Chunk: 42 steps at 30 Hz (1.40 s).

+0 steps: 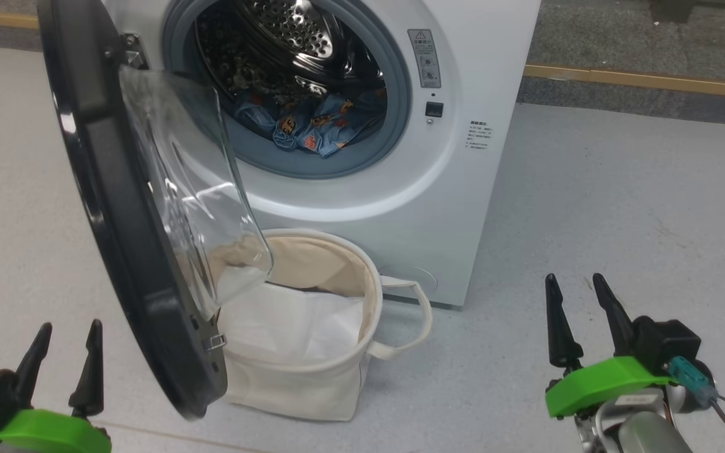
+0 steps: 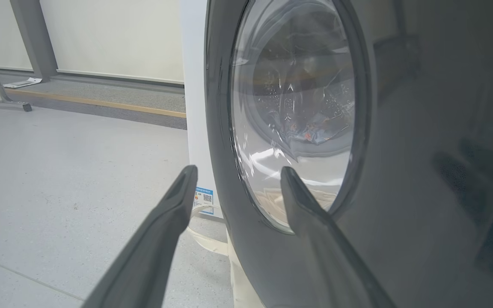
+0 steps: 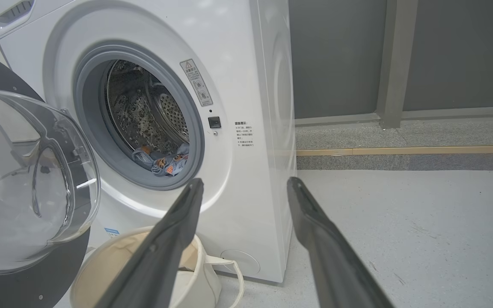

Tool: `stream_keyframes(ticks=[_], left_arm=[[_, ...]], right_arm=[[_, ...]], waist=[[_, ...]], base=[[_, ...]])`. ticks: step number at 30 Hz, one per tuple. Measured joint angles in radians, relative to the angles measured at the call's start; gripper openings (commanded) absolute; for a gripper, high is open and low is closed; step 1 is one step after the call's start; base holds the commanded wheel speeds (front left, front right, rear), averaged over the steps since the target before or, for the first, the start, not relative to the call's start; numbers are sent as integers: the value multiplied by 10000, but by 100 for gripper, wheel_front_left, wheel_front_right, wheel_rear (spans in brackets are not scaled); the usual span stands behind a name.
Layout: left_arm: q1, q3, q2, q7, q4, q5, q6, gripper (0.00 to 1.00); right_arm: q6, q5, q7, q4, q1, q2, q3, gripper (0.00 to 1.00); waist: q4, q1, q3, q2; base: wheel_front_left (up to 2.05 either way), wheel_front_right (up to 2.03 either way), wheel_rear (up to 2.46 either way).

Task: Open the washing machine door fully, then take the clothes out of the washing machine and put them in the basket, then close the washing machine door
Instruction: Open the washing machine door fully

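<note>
Door point(image 1: 117, 207) is swung out on its hinge at the washer's point(image 1: 463, 94) left side, standing nearly edge-on to the head cam. Its glass bowl bulges toward the right and hangs over the left rim of the basket point(image 1: 337, 377).

Clothes point(image 1: 312, 123) are all in the drum, a blue heap with orange figures lying at the bottom front, right behind the grey gasket point(image 1: 400, 113). None in the basket. It sits on the floor point(image 1: 620, 207) right against the washer's front, below the opening and partly hidden by the door. There's just a white sheet point(image 1: 293, 327) inside it.

Left gripper point(image 1: 70, 326) is at the lower left, on the outer side of the door, fingers spread and nothing between them. From its wrist cam one finger overlaps the black rim, but I can't tell if it's touching. In the head view it looks a bit apart.

Right gripper point(image 1: 574, 277) is at the lower right over bare floor, well away from the washer, also spread wide and empty. Its wrist cam looks toward the washer's lower front corner, with the clothes visible through the opening.
</note>
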<state>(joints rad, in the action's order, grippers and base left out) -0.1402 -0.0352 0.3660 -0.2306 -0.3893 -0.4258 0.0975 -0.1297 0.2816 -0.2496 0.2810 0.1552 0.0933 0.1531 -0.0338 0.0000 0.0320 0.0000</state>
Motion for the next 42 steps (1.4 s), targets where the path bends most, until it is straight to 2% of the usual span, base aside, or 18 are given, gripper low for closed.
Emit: stream_keyframes(ticks=[4,5,6,12,15,19,23,28,32,38,42], left_arm=[[-2,-36,2,-71,4,-86,58,98],[-2,-36,2,-88,10,-88,59,15],[-3,-31,2,-88,12,-92,79,0],[-34,270,0,-105,109,-441,63,0],[-188,663,-150,-65,497,-1212,54,0],[-772,859,-403,596,1914,-2119,21,0],[-1270,700,-750,1766,3937,-2679,-443,0],[-1441,-219,-1058,3147,6330,-2709,-1193,0],[-1772,-1275,-1544,3956,7300,-2558,-1685,0],[-1836,-2803,-2284,4489,7125,-1987,-2155,0],[-1688,-3281,-2529,4357,6280,-1517,-2502,0]], right_arm=[[0,0,0,17,2,-8,-46,100],[0,0,0,33,2,-15,-50,100],[0,0,0,48,2,-29,-59,100],[0,2,0,82,2,-65,-255,100],[0,4,0,130,-3,-75,-422,100],[0,4,0,173,-8,-84,-600,100],[0,4,0,188,-13,-84,-698,100],[0,2,0,203,-16,-82,-752,100],[0,2,0,228,-15,-82,-725,100],[0,0,0,221,5,-84,-616,100],[0,-36,0,171,57,-92,-476,100]], waist=[[-59,0,12,0],[-73,0,19,0],[-86,0,26,0],[-222,0,59,0],[-364,0,75,0],[-609,0,107,0],[-860,0,155,0],[-1114,0,165,0],[-1259,0,92,0],[-1319,0,-146,0],[-1277,0,-340,0]], base=[[0,0,0],[0,0,0],[0,0,0],[0,0,0],[0,0,0],[0,0,0],[0,0,0],[0,0,0],[0,0,0],[0,0,0],[0,0,0]])
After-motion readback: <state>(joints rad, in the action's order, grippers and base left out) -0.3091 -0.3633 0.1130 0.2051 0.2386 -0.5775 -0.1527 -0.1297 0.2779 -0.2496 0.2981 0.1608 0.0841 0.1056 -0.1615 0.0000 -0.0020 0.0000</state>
